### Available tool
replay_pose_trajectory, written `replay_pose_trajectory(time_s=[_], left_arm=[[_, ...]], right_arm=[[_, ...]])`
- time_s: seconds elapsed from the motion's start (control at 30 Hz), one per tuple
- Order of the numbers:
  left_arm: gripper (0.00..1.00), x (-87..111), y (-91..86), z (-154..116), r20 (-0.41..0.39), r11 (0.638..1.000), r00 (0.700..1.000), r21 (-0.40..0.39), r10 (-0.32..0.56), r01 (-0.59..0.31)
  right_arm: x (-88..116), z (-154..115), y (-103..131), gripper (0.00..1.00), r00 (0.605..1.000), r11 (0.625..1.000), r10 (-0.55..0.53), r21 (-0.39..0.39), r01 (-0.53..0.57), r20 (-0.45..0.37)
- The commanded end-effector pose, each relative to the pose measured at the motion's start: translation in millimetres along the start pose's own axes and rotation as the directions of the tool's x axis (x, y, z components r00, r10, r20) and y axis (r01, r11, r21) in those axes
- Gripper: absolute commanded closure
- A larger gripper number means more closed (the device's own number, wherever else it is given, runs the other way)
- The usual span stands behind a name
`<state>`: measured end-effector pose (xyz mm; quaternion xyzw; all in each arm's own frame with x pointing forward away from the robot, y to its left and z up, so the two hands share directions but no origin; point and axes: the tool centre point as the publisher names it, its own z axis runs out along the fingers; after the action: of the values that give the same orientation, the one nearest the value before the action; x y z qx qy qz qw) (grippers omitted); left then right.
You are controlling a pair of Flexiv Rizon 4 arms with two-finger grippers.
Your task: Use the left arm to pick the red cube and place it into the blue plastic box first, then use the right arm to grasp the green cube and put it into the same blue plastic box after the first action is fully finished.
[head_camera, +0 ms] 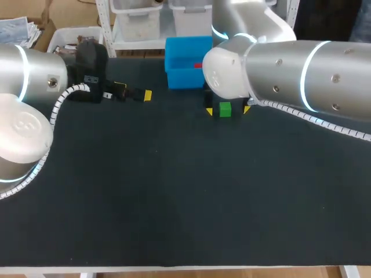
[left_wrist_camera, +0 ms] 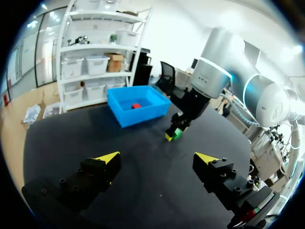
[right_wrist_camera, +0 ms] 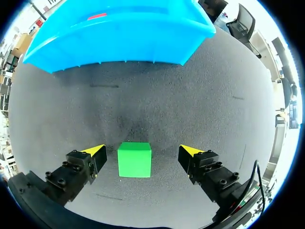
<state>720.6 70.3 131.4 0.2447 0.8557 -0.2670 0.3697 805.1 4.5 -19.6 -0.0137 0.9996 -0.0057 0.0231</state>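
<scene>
- Red cube (head_camera: 198, 65): first step done; it lies inside the blue plastic box (head_camera: 179, 80), upper centre of the head view.
- Left gripper (left_wrist_camera: 157, 157): wide, empty, upper left of the head view.
- Green cube (right_wrist_camera: 134, 160): on the table (head_camera: 174, 202), between the wide-spread fingers of the right gripper (right_wrist_camera: 142, 151), untouched. Grasp and transfer are left.
- Right wrist view and head view show the gaps on both sides of the cube.
- Left wrist view shows the box floor.

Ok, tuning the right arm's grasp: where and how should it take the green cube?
Probably by its two opposite side faces, from above. The green cube sits flat on the table, square between the fingers of the open right gripper, with a gap each side.
</scene>
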Motion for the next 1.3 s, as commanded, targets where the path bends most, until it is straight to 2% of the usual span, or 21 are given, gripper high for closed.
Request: replay_pose_trajectory(time_s=[0.03,0.2,0.23,0.27,0.83,1.07,1.3], left_arm=[[0.00,1.9,2.4,-0.1,0.009,1.000,1.000,0.009,0.002,-0.002],[0.00,1.9,2.4,-0.1,0.009,1.000,1.000,0.009,0.002,-0.002],[0.00,1.9,2.4,-0.1,0.009,1.000,1.000,0.009,0.002,-0.002],[0.00,1.9,2.4,-0.1,0.009,1.000,1.000,0.009,0.002,-0.002],[0.00,1.9,2.4,-0.1,0.009,1.000,1.000,0.009,0.002,-0.002],[0.00,1.9,2.4,-0.1,0.009,1.000,1.000,0.009,0.002,-0.002],[0.00,1.9,2.4,-0.1,0.009,1.000,1.000,0.009,0.002,-0.002]], right_arm=[[-2.2,0.4,1.1,0.00,1.000,1.000,0.003,0.004,-0.003,-0.003],[-2.0,-0.1,1.2,0.00,1.000,1.000,0.006,0.006,-0.006,-0.002],[-2.0,-0.1,1.3,0.77,1.000,1.000,0.011,0.010,-0.011,0.001],[-2.0,0.0,1.2,1.00,1.000,1.000,0.013,0.009,-0.013,0.002],[3.4,-6.0,-0.6,1.00,1.000,1.000,0.029,0.011,-0.029,0.009],[0.8,-40.7,-2.1,1.00,0.998,0.999,0.037,0.015,-0.038,0.044],[-5.3,-96.6,1.7,1.00,0.993,1.000,0.029,-0.006,-0.028,0.113]])
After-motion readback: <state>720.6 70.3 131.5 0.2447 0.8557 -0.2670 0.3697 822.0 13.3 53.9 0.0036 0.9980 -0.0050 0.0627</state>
